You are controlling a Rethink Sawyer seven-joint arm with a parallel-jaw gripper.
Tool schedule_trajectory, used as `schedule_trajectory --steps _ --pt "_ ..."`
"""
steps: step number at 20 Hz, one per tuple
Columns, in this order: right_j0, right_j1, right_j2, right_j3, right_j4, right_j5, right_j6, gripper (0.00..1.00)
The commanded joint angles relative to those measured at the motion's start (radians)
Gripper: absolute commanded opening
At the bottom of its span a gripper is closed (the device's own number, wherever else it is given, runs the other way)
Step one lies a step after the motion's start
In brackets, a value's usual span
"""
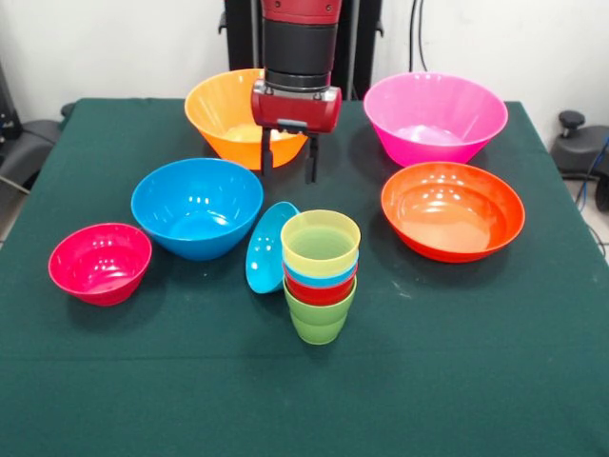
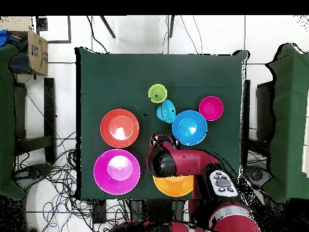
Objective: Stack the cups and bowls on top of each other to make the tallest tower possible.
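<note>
1. Green cloth covers the table (image 1: 495, 381), and everything I have to stack sits on it.
2. My gripper (image 1: 288, 162) hangs above the cloth in front of the yellow-orange bowl (image 1: 221, 109), its two dark prongs spread apart with nothing between them.
3. Four cups are already nested into a short tower (image 1: 321, 276) near the table's middle: lime green at the bottom, then red, light blue and the translucent yellow on top.
4. A small light blue bowl (image 1: 265, 249) leans on its edge against that tower's side, touching it. I judge it the awkward one: tilted, glossy, likely to slide or tip if nudged.
5. Spread around are the blue bowl (image 1: 197, 208), the magenta bowl (image 1: 100, 263), the red-orange bowl (image 1: 453, 210) and the pink bowl (image 1: 435, 116); all stand upright and apart from each other.
6. These look like thin, light, stiff plastic with slick surfaces. I expect little weight but poor friction, so a pinch on a curved wall could slip.
7. The best hold, I think, is across a rim, one prong inside and one outside, near the top edge where the wall is steepest.
8. The cup tower is narrow at its base, so any wide bowl set on it must land centred, or I judge it will topple.
</note>
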State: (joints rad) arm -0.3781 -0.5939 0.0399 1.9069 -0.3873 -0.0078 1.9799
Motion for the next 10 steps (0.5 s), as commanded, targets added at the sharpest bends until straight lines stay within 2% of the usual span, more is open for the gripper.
schedule_trajectory --steps 1,10 --pt "0.041 -0.035 0.019 -0.106 0.006 0.207 0.003 1.0" --pt "0.006 -0.077 0.103 -0.117 0.012 0.277 -0.011 1.0"
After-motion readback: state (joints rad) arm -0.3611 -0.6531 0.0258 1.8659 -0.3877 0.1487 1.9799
